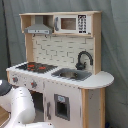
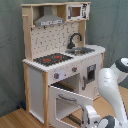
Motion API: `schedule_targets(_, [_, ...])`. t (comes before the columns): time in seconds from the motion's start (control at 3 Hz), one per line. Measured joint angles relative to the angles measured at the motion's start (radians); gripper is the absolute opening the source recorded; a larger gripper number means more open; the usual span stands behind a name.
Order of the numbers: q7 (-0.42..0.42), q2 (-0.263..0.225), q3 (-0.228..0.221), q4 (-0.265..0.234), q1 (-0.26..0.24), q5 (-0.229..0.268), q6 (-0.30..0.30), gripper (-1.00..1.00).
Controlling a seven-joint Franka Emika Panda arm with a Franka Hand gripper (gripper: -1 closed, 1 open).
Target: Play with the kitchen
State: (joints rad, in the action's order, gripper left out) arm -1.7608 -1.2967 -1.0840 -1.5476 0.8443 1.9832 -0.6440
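the kitchen (image 2: 62, 55) stands against the grey curtain (image 2: 112, 25) with its oven door (image 2: 70, 102) swung open, and the arm (image 2: 112, 90) is low beside it, likely reaching in next; grip cannot be told.

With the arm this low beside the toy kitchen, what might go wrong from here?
1. The oven door hangs open toward the arm in the second exterior view; a careless swing may strike or strain it.
2. The arm sits close to the kitchen front, so a sideways move might knock the knobs.
3. The tool's state is unclear, so any grasp is uncertain.
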Motion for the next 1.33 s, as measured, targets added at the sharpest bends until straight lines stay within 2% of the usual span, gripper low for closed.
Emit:
schedule_targets(0.67, [-0.106,0.001,-0.045,-0.126,-0.101,0.000,0.073,1.00])
schedule_targets(1.0, [-0.058,0.001,-0.017,-0.062,-0.050,0.001,0.029,1.00])
schedule_targets(1.33, [-0.011,0.066,-0.023,-0.081,-0.064,-0.041,-0.015,1.00])
